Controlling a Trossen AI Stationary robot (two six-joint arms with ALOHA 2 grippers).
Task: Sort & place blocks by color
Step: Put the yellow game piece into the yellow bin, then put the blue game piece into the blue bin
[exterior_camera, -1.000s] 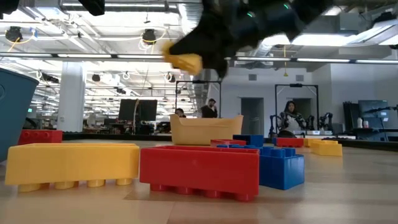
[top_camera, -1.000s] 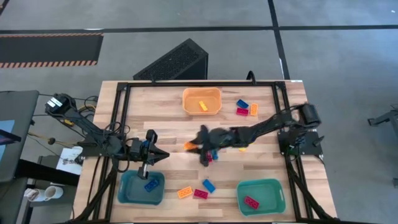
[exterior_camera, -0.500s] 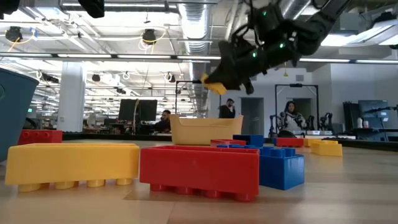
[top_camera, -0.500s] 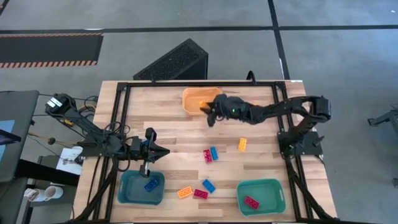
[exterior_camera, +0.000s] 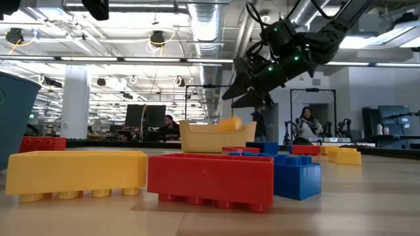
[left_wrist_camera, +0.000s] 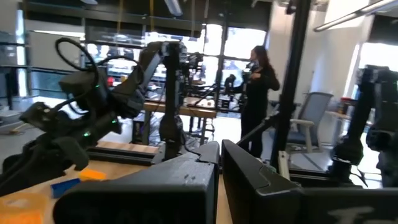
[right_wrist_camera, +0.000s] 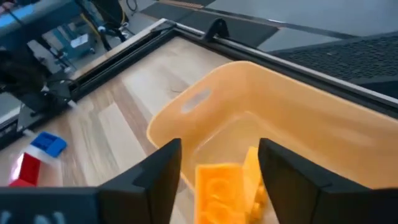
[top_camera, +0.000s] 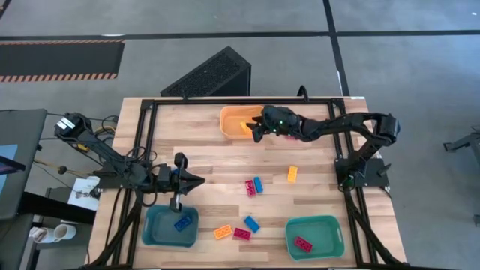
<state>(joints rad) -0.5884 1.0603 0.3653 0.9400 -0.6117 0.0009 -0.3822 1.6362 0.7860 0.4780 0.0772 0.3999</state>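
- Pale wood-plank worktop [top_camera: 210,146], striped lengthwise by its board seams, edged by a black metal frame [top_camera: 150,142].
- Orange plastic bin [top_camera: 234,122] holding yellow-orange studded bricks [right_wrist_camera: 219,190].
- Two teal plastic bins: one [top_camera: 154,229] with a blue brick [top_camera: 181,223] inside, the other [top_camera: 330,238] with a red brick [top_camera: 302,243] inside.
- On the wood beside the orange bin: a red and blue brick pair [top_camera: 253,186] and a single orange brick [top_camera: 292,174].
- Dark black right gripper [top_camera: 257,127] over the orange bin, tiny green lights [exterior_camera: 270,55] glowing on it.
- Grey floor [top_camera: 390,75] around the worktop.
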